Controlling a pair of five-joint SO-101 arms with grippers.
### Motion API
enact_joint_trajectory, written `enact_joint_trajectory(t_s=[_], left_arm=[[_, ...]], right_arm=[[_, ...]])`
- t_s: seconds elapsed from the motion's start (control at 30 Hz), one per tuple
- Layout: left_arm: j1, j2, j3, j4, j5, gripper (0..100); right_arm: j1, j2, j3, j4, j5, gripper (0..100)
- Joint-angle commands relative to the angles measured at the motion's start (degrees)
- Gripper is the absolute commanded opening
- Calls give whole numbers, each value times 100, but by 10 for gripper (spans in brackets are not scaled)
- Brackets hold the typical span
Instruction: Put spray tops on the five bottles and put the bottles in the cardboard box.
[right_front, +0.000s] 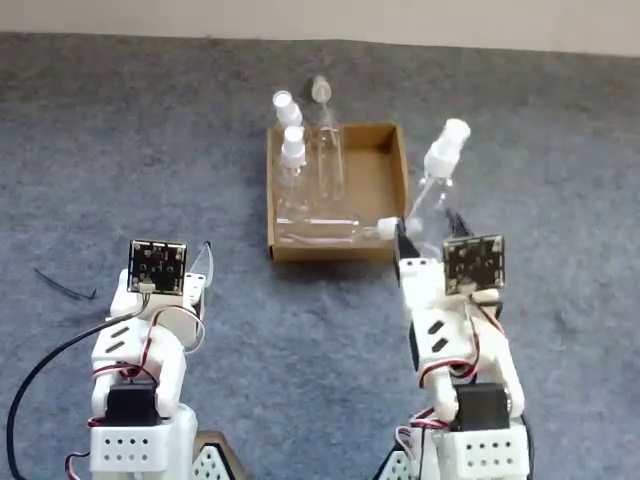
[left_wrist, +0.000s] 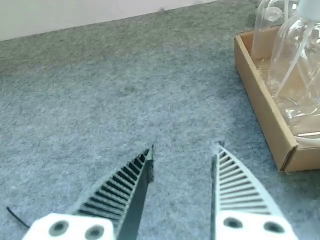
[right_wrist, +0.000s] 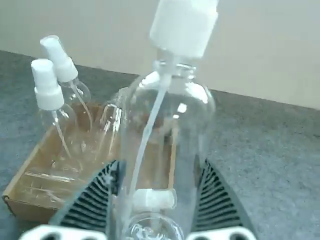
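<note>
Grip nearest the lens: right tool (right_wrist: 159, 200) pinching the fifth bottle (right_wrist: 170, 120) low on its clear body, one ribbed finger on either flank. Holds it upright, long axis vertical, white spray top (right_wrist: 184, 25) already seated, dip tube running down inside. Sits right of centre in the high view, just outside the right wall of the cardboard box (right_front: 400, 180), near the box's near right corner. Likely calls for a lift and a short carry toward frame left to clear that wall, then a lowering into the box.

Left tool (left_wrist: 182, 155) part open, gripping nothing, low over bare grey worktop (left_wrist: 100, 100) at lower left of the high view. Stands well apart from the box and plainly farther from the job than the right one.

Inside the box: lying bottle (right_front: 320, 232) along the near wall, its cap toward the right corner, close to the path the held one would take. Farther back, two standing bottles (right_front: 292, 180) toward the left and one leaning against the far wall. Leaves bare cardboard floor at the box's upper right as the open room. Risks a knock on the lying bottle's cap, or on the right wall, if carried too low.
</note>
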Motion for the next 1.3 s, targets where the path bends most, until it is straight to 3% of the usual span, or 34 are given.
enact_joint_trajectory(t_s=[0.0,0.43,0.63,0.77,1.0,1.27], left_arm=[[-31,-48,-40,-132,26,171],[-31,-48,-40,-132,26,171],[-31,-48,-40,-132,26,171],[-31,-48,-31,-132,26,171],[-31,-48,-22,-141,-431,171],[-31,-48,-22,-132,-431,171]], right_arm=[[-119,989,-901,-338,-220,5],[-277,6519,-3090,-4119,-229,5],[-567,8989,-4734,-4690,-185,5],[-646,9921,-5385,-5525,-220,5],[-716,10800,-4840,-7565,-220,4],[-681,11565,-4796,-8593,-193,4]])
